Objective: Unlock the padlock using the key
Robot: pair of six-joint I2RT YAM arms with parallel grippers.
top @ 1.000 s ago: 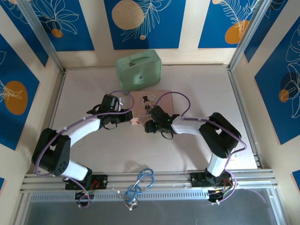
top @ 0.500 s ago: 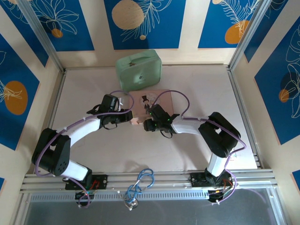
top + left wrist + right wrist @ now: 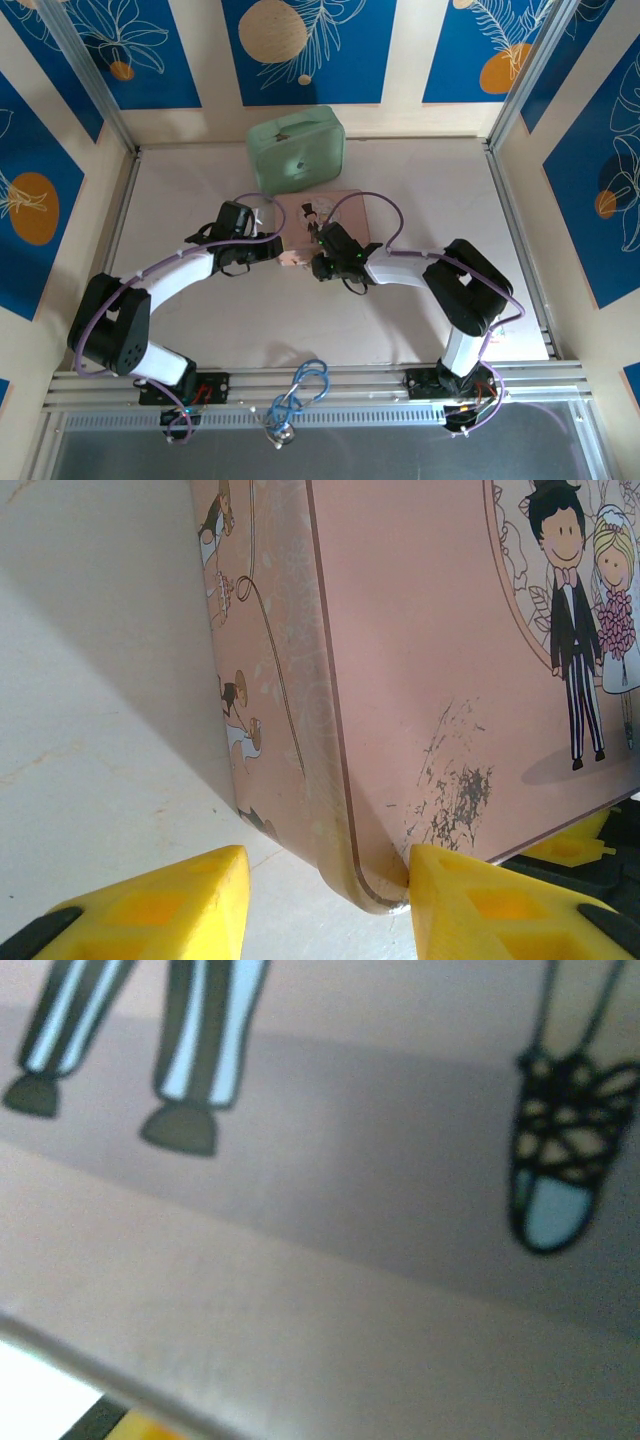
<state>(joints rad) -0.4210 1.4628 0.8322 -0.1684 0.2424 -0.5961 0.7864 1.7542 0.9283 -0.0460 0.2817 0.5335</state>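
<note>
Left wrist: pink box (image 3: 420, 680) inside left claw (image 3: 330, 900).

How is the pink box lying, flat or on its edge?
Flat, picture side up: seen from above, the pink box turns its broad cartoon-couple face to the overhead camera, and its sides are barely visible.
</note>
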